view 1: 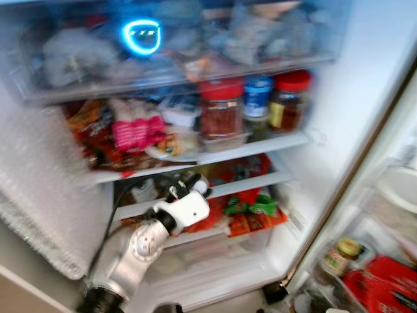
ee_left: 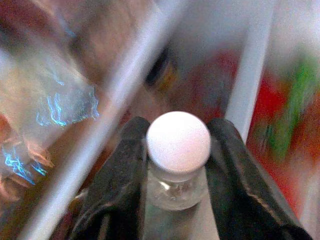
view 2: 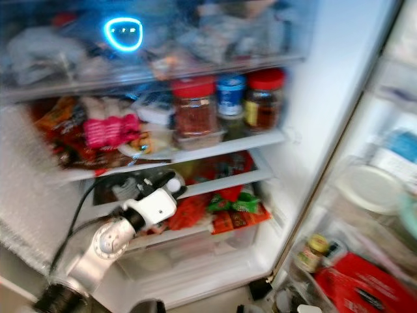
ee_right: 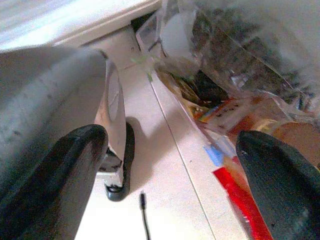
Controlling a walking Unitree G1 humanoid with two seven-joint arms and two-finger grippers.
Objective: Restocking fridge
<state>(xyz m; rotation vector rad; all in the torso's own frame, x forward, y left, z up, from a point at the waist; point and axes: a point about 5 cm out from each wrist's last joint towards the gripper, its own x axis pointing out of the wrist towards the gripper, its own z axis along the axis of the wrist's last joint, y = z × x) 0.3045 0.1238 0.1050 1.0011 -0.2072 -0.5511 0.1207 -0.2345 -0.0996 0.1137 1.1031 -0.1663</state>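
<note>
The left end effector is closed around a small clear bottle with a white cap, its black fingers pressed against the neck on either side. The arm reaches into the open fridge, carrying the bottle just under the glass shelf that holds three jars — the red-lidded jar biggest among them. Below that shelf, red and green packets fill the right part, so I'd say stocking is well along; this bottle isn't set down yet. The right end effector hangs spread wide over the pale floor, holding nothing — idle beside the door bins.
</note>
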